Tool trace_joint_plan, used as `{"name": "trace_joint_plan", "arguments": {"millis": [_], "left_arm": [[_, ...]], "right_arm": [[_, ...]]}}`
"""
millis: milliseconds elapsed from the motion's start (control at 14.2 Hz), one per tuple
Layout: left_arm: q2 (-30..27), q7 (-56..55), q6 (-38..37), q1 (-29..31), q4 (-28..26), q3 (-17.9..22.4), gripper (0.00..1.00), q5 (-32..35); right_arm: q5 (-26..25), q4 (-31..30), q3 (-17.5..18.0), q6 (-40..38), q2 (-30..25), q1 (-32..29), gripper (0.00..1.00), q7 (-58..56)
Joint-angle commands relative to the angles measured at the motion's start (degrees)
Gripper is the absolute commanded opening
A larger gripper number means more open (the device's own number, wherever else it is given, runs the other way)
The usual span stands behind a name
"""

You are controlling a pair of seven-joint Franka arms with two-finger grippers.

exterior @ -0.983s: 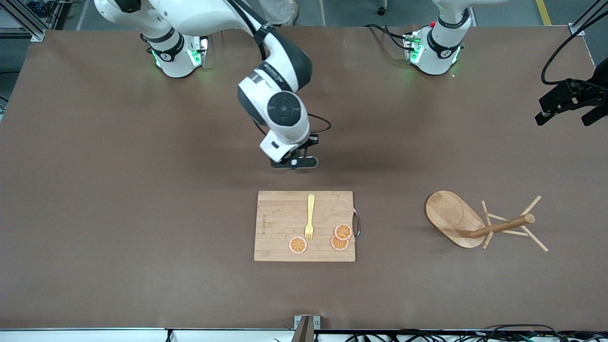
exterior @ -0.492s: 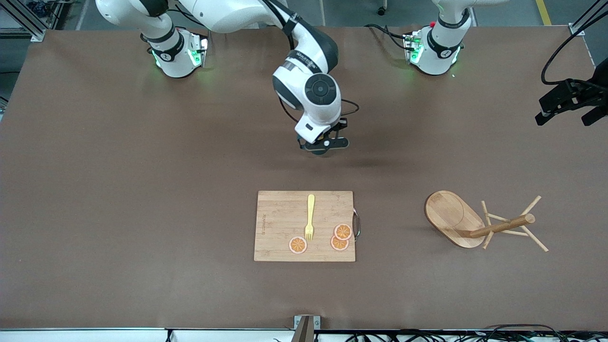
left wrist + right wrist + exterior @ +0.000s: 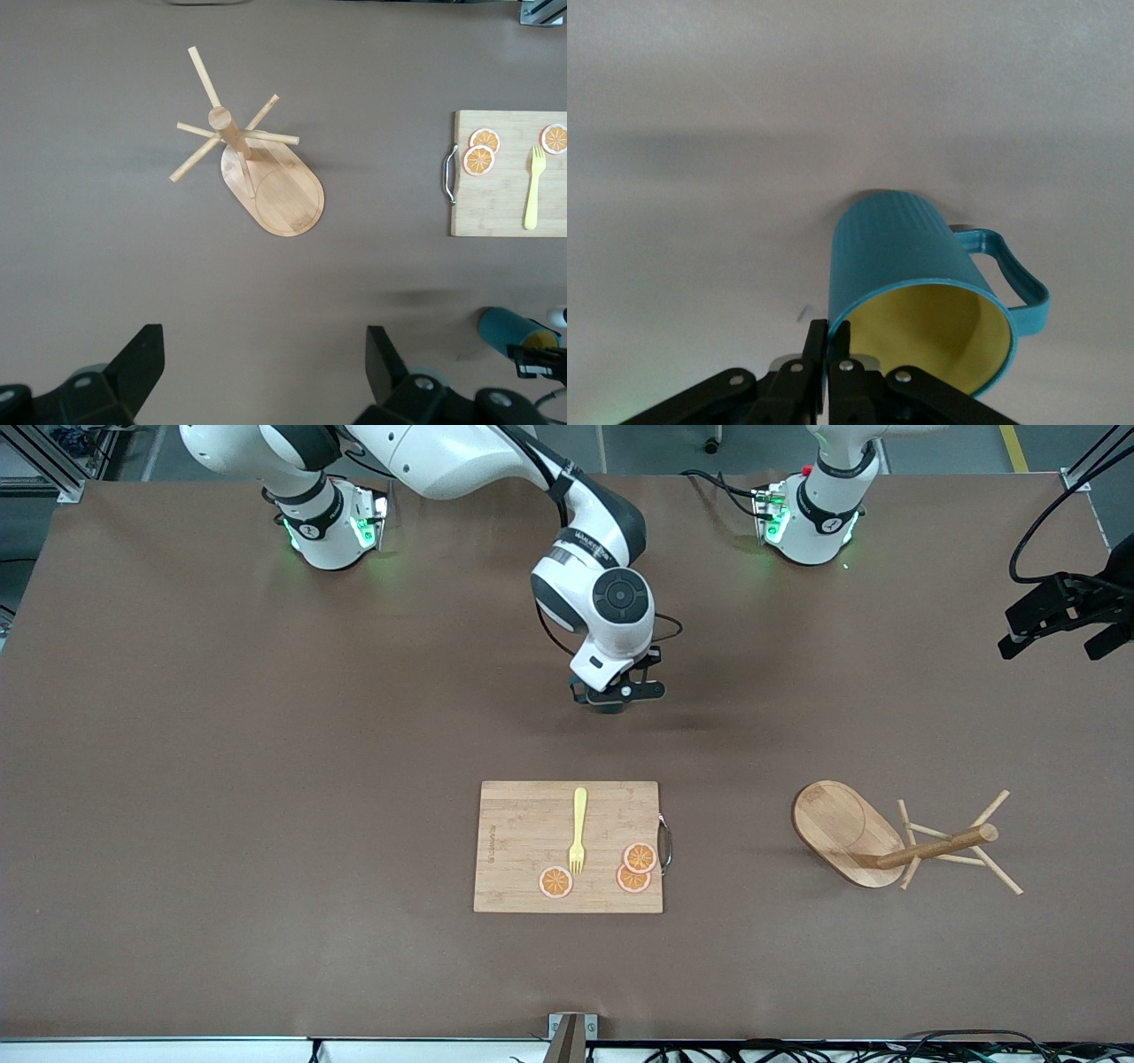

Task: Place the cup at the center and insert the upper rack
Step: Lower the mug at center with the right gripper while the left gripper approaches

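Right gripper (image 3: 826, 359) pinches my ribbed teal cup (image 3: 917, 274) by its rim; rigid, light, likely slippery; left gripper (image 3: 266, 372) waits open.

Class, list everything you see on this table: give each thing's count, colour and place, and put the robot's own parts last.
Cup: one, teal, yellow inside; held by its rim in the right gripper.
Rack: one, light wood; upright toward the left arm's end of the table.
Board: one, light wood; mid-table, nearer the front camera than the cup.
Fork: one, yellow; on the board.
Orange slices: three; on the board, near the fork's tines.
Table: one, brown.
Right gripper: shut on the cup's rim, over bare table.
Left gripper: open, high above the rack, waiting.
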Motion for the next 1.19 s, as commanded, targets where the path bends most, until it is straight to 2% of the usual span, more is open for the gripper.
{"name": "trace_joint_plan", "arguments": {"millis": [0, 211, 492, 562, 632, 702, 772, 983, 1123], "left_arm": [[0.3, -0.8, 0.2, 0.2, 0.0, 0.1, 1.00, -1.1], [1.0, -4.4, -0.4, -0.2, -0.3, 0.0, 1.00, -1.1], [0.8, -4.2, -3.2, -0.9, -0.4, -0.9, 1.00, -2.2], [0.9, -4.4, -4.3, -1.0, -0.5, -1.6, 1.00, -3.3], [0.9, -4.4, -5.1, -1.1, -0.7, -2.4, 1.00, -3.8], [0.8, -4.5, -5.2, -1.2, -1.1, -3.7, 1.00, -3.9], [0.8, -4.9, -5.2, -1.1, -1.1, -5.4, 1.00, -4.1], [0.6, -7.9, -5.3, -1.1, -2.2, -8.5, 1.00, -4.3], [0.7, -9.4, -5.3, -1.1, -2.3, -9.8, 1.00, -4.3]], "right_arm": [[0.6, 3.9, -0.4, -0.1, 1.8, 0.6, 0.00, 0.7], [0.2, 4.5, -0.5, -0.2, 2.4, 1.2, 0.00, 0.7], [-0.8, 4.5, -0.5, -0.1, 3.2, 1.5, 0.01, 0.7], [-0.8, 4.5, -0.5, -0.1, 3.2, 1.5, 0.05, 0.7], [-0.8, 4.5, -0.5, -0.1, 3.2, 1.5, 0.22, 0.7], [-0.8, 4.5, -0.5, -0.3, 3.1, 1.3, 0.89, 1.0], [-0.6, 4.6, -0.4, -0.5, 2.8, 0.8, 1.00, 0.9], [-0.4, 4.6, -0.4, -1.3, 0.9, 0.7, 1.00, 2.8], [-0.4, 7.1, -0.3, -6.8, -1.2, -0.3, 1.00, 3.5]]}}
